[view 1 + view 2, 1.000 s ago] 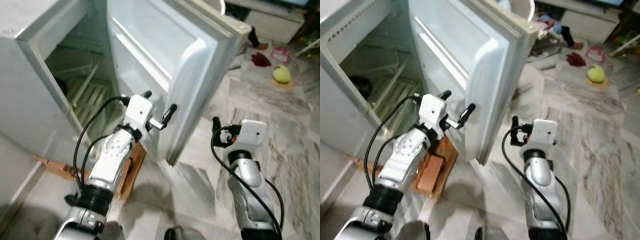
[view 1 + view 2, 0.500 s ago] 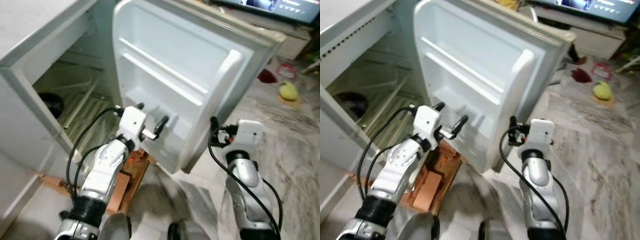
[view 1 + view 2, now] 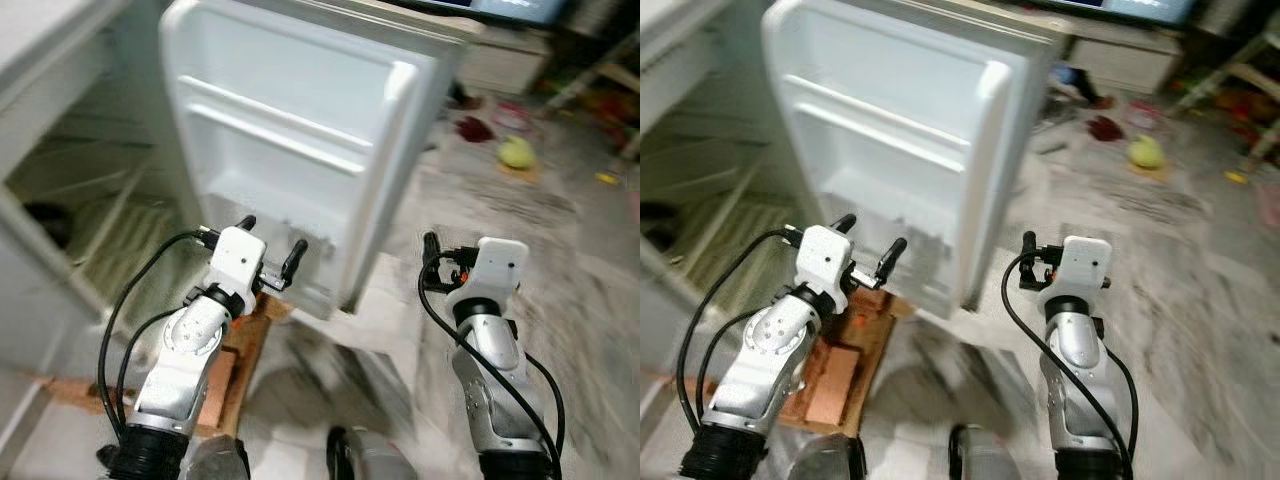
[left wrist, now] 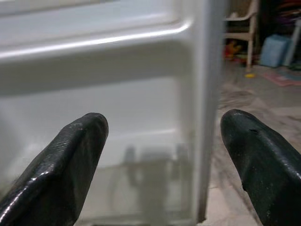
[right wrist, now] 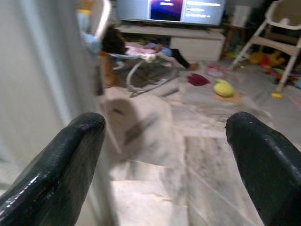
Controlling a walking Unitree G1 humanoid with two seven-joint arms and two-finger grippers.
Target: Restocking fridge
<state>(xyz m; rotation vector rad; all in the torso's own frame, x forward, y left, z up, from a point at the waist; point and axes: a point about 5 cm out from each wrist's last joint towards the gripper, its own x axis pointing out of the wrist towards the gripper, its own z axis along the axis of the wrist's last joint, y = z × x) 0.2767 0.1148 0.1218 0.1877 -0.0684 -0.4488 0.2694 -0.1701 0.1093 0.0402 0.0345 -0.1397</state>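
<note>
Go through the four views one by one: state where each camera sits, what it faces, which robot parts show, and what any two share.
Left eye view: on the head, looking down at the open fridge door; left gripper and right gripper show.
Right eye view: same scene, slightly offset.
Left wrist view: along its open jaws, facing the door's inner shelf.
Right wrist view: along its open jaws, past the door edge toward the yellow toy and TV.
Shared: the door; the toy shows in the eye views too.
</note>
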